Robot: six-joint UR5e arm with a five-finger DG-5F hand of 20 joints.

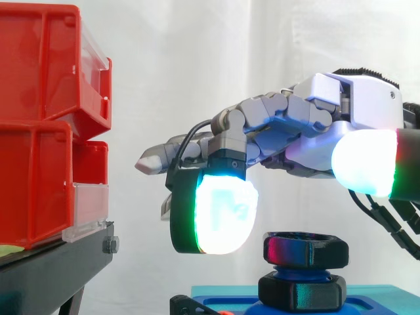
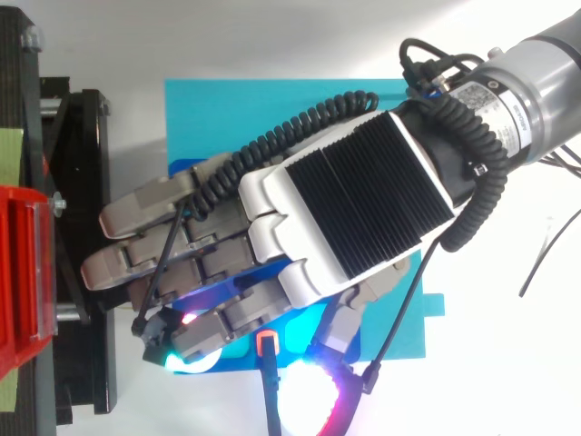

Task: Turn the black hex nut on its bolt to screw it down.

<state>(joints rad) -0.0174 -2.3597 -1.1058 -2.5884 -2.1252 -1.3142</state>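
On the left, red bins (image 1: 39,65): two, stacked one above the other on a black stand (image 1: 59,262). Each carries a clear front panel (image 1: 88,203) on the side facing right. From the side their insides are hidden.
Behind, white curtain (image 1: 197,65): it backs the whole scene.
Centre, hand (image 1: 315,111): it hovers about level above the plate, with its fingers reaching left toward the bins, loosely spread and holding nothing. One finger bends downward, and its fingertip pad (image 1: 216,216) glows white with a green edge.
Thumb side, thumb pad (image 1: 361,164): it glows white, above and to the right of the nut.
Under the hand, black hex nut (image 1: 305,249): it sits at the top of a blue bolt (image 1: 295,270), lower than both glowing pads. The lowered pad is just beside its left face; I cannot tell whether they touch.
Lower down, second black nut (image 1: 302,292): it is on the same bolt, near the base.
Base, teal plate (image 2: 209,118): it lies flat just right of the stand.
In the way: from above, the hand covers the nuts and the bolt.
Right, arm (image 2: 536,82): in the top view it enters from the upper right corner.
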